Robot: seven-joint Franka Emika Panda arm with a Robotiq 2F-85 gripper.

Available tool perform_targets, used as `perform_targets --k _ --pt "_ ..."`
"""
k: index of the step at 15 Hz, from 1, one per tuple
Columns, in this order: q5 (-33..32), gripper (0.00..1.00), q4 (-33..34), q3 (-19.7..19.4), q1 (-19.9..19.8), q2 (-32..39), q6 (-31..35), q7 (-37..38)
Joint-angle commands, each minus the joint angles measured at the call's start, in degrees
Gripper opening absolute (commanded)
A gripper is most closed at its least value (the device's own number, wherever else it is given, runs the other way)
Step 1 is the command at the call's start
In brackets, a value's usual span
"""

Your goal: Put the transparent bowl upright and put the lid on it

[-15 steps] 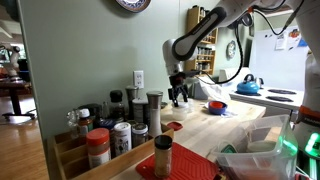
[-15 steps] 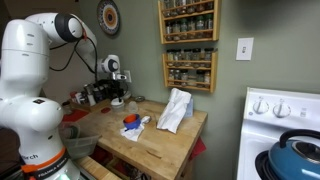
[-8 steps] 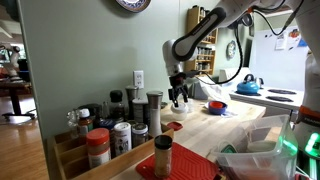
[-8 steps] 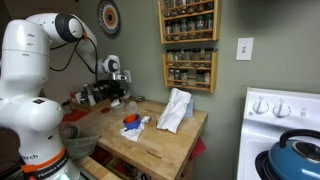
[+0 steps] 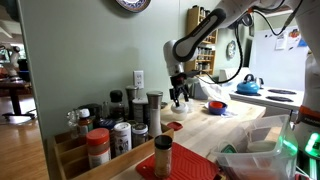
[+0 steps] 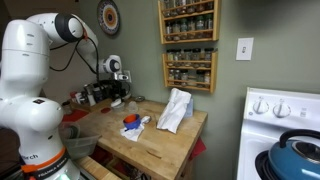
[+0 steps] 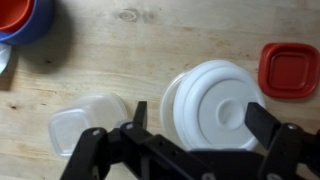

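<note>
The gripper (image 7: 198,112) hangs wide open and empty above the desk (image 7: 150,50), the lid (image 7: 222,90) resting on a clear container beneath its spread jaws, while the transparent bowl (image 7: 85,127), just outside one finger, seems tipped and likely needs righting first.

arm (image 6: 30,55): white, rounded shells; black bands at the joints
base (image 6: 38,125): white, bulky; dark lettering low down, only partly readable
gripper (image 7: 197,118): black, angular, matte

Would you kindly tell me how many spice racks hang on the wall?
2. The upper spice rack hangs high on the wall; the lower spice rack sits directly beneath it. None seems hidden.
</note>
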Motion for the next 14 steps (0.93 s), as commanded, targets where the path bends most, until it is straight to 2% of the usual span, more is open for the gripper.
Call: perform_targets --k 1,14 --pt "-2.2 1.0 -0.1 -1.4 0.2 -0.2 -0.6 1.5" --pt "-1.8 1.0 -2.1 -2.5 -1.2 -3.3 -0.3 1.3"
